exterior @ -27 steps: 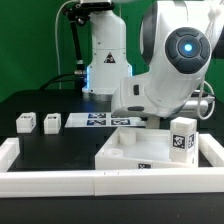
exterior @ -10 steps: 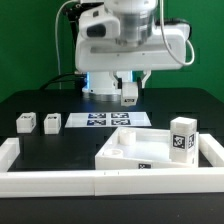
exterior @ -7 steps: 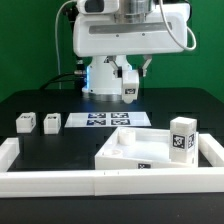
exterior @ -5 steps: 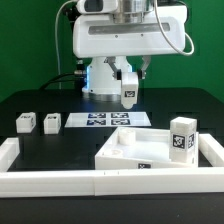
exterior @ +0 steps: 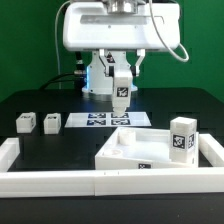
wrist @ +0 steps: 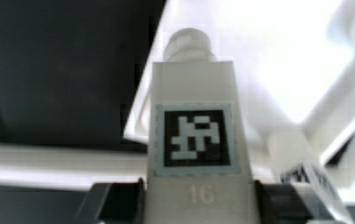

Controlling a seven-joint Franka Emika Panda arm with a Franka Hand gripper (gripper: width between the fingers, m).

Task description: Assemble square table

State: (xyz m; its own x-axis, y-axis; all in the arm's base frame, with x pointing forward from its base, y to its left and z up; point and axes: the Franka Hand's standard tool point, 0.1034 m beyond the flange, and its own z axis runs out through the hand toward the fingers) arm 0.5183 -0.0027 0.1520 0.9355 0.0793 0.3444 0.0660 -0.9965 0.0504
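- You are looking at a green backdrop behind a black surface (exterior: 40,100). A low white wall (exterior: 60,182) edges the surface along the bottom of the exterior view.
- The arm's white base (exterior: 98,85) stands at the centre back. The arm's broad white body fills the upper middle of the frame.
- The end effector (exterior: 121,88) hangs in the air at the centre of the exterior view, clamped on the held leg (exterior: 121,93). This is a small white block with a black-white tag facing the camera.
- In the wrist view the held leg (wrist: 195,120) fills the middle, with its tag plain to read and a rounded peg at its far end. Grey fingers (wrist: 117,203) flank it on both sides, though that part of the picture is blurred.
- The square panel (exterior: 120,150) lies flat on the surface in the lower right centre of the exterior view. Its raised rim faces up, and a small tag sits on its near edge.
- The upright leg (exterior: 182,135) stands at the right of the frame, at the panel's near right corner. You cannot tell whether the two touch.
- The first loose leg (exterior: 25,122) and the second loose leg (exterior: 51,123) sit at middle left. They are near each other but apart, and well away from the panel.
- The marker board (exterior: 100,119) lies flat at mid-frame, directly below the held leg in the picture.
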